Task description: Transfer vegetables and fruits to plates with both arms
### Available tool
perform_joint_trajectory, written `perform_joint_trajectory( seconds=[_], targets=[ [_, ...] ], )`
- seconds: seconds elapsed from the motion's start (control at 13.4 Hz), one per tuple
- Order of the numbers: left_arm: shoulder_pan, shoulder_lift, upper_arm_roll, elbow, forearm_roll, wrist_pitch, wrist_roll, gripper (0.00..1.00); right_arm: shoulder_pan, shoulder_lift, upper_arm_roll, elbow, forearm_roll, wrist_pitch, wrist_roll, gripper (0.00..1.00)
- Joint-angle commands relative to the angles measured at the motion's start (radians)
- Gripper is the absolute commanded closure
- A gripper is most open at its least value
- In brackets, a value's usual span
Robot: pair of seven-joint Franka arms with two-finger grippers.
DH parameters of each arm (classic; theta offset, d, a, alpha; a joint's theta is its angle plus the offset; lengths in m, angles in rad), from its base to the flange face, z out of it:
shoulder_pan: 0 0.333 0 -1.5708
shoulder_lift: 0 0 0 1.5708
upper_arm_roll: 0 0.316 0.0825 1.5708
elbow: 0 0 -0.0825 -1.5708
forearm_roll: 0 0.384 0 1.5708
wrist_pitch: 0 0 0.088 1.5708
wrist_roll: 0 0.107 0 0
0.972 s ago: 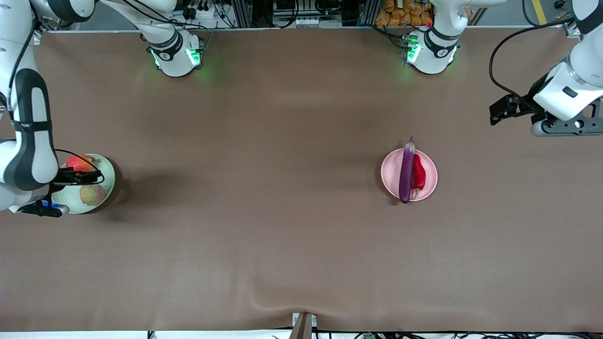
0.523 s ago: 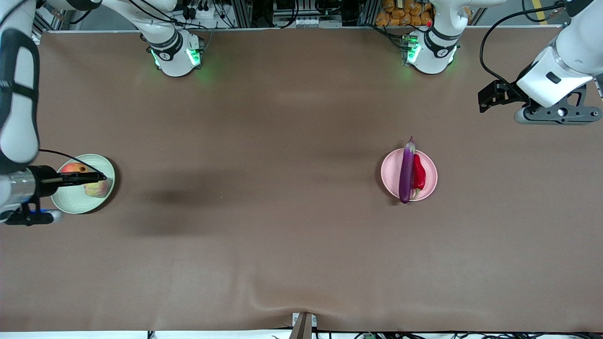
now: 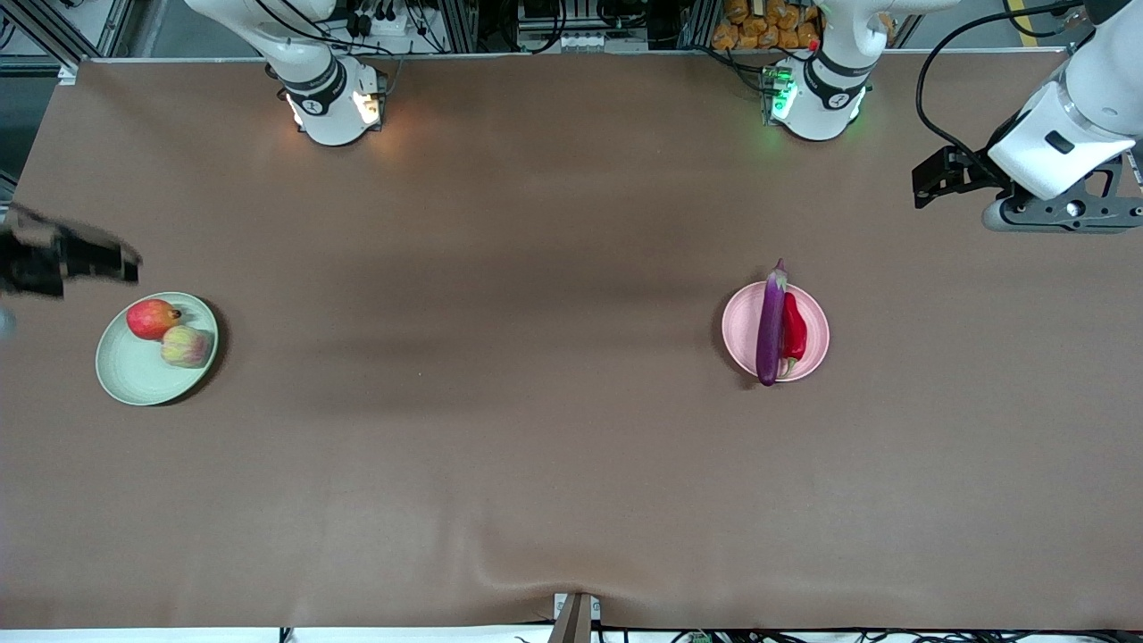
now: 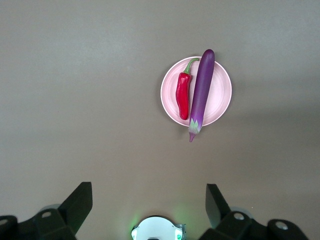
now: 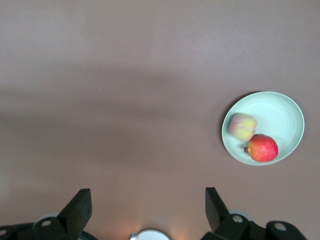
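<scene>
The pale green plate [image 3: 138, 375] at the right arm's end of the table holds the bright red fruit [image 3: 152, 319] and the paler mottled fruit [image 3: 186, 346], side by side. The pink plate [image 3: 741, 326] toward the left arm's end holds the purple eggplant [image 3: 770, 326] and the red chili pepper [image 3: 793, 332]. My right gripper [image 3: 54, 259] is up at the view's edge beside the green plate, open and empty [image 5: 148, 202]. My left gripper [image 3: 1058, 212] is high over the table's left-arm end, open and empty [image 4: 148, 200]. The wrist views show the green plate [image 5: 280, 112] and the pink plate [image 4: 220, 92] from far above.
The two arm bases [image 3: 330, 98] [image 3: 817, 94] stand at the table edge farthest from the front camera, with cables and racks past them. The brown cloth has a wrinkle near the front camera's edge [image 3: 500, 554].
My right arm has lifted off the green plate and swung out toward the view's edge, uncovering both fruits. Its base light has turned from green to amber. My left arm has barely moved.
</scene>
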Motion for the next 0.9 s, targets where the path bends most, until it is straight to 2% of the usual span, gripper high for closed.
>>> perform_joint_trajectory(
  seconds=[0.0,0.6,0.82],
  targets=[
    [0.018,0.017,-0.014,0.037,-0.004,-0.028,0.012,0.00,0.015,-0.100,-0.009,-0.070,-0.006,-0.028,0.002,0.00],
    [0.022,0.029,-0.012,0.071,-0.013,-0.025,0.020,0.00,0.031,-0.393,-0.009,-0.488,-0.007,0.136,0.003,0.00],
    [0.021,0.029,-0.014,0.072,-0.012,-0.027,0.020,0.00,0.021,-0.427,-0.009,-0.553,-0.019,0.161,0.005,0.00]
  ],
)
